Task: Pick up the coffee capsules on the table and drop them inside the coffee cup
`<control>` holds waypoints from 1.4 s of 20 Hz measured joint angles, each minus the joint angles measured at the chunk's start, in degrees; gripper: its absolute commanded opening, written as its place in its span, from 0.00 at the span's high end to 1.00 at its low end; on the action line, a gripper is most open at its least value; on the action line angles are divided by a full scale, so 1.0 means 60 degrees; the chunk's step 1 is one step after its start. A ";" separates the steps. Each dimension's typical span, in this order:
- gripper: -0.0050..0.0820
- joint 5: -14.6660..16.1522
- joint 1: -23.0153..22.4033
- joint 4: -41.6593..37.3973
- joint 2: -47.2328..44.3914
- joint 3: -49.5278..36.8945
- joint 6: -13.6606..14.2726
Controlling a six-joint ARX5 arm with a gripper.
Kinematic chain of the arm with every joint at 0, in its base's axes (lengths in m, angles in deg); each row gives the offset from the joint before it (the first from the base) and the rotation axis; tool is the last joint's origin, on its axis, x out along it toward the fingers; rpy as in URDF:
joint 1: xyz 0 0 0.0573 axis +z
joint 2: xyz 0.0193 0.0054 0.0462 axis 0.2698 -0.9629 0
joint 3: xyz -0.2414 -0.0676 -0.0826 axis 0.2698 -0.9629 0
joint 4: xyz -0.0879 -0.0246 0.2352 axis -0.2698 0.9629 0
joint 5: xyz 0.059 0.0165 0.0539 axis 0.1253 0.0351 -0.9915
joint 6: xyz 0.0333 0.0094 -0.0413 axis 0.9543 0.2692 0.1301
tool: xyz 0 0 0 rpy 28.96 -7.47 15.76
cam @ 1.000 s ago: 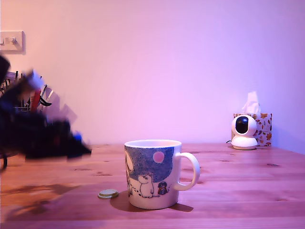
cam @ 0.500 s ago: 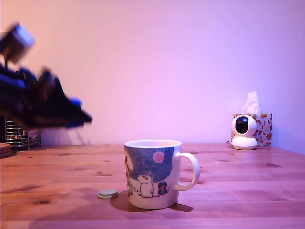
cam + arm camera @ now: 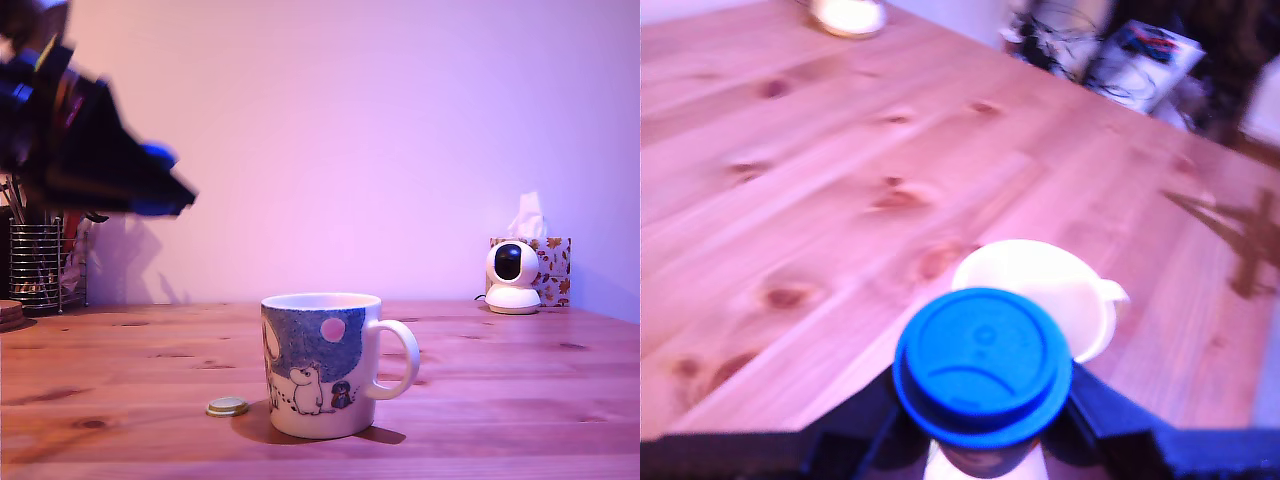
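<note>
The white coffee cup [image 3: 320,365] with its blue-grey picture band stands mid-table, handle toward the exterior view's right. A flat round lid with a pale top lies on the wood just to the exterior view's left of the cup's base. High at the exterior view's upper left my gripper [image 3: 162,182] is blurred and shut on the blue capsule [image 3: 158,153]. In the wrist view the blue capsule [image 3: 982,365] fills the space between the dark jaws of the gripper [image 3: 985,432], and the cup's open mouth [image 3: 1040,285] lies just beyond it. The white camera's base shows far off.
A wire-mesh pen holder [image 3: 47,265] stands at the back on the exterior view's left, with a round wooden coaster [image 3: 10,312] beside it. A white camera [image 3: 511,278] and a tissue box [image 3: 545,265] sit at the back right. Cables and clutter [image 3: 1110,55] lie past the table edge.
My gripper has risen from near table height to well above the cup's rim, carrying the blue capsule, which uncovered the pen holder. Cup and lid have not moved.
</note>
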 measured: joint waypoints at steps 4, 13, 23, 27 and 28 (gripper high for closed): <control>0.76 -0.0882 -0.0707 0.1679 0.0011 0.0812 0.0911; 0.76 -0.2415 -0.1865 0.2320 0.0004 0.1177 0.1337; 0.76 -0.2677 -0.2346 0.2397 -0.1708 0.2346 0.1337; 0.76 -0.2692 -0.2546 0.2459 -0.2335 0.2798 0.1337; 0.76 -0.2703 -0.2630 0.2488 -0.2506 0.2911 0.1337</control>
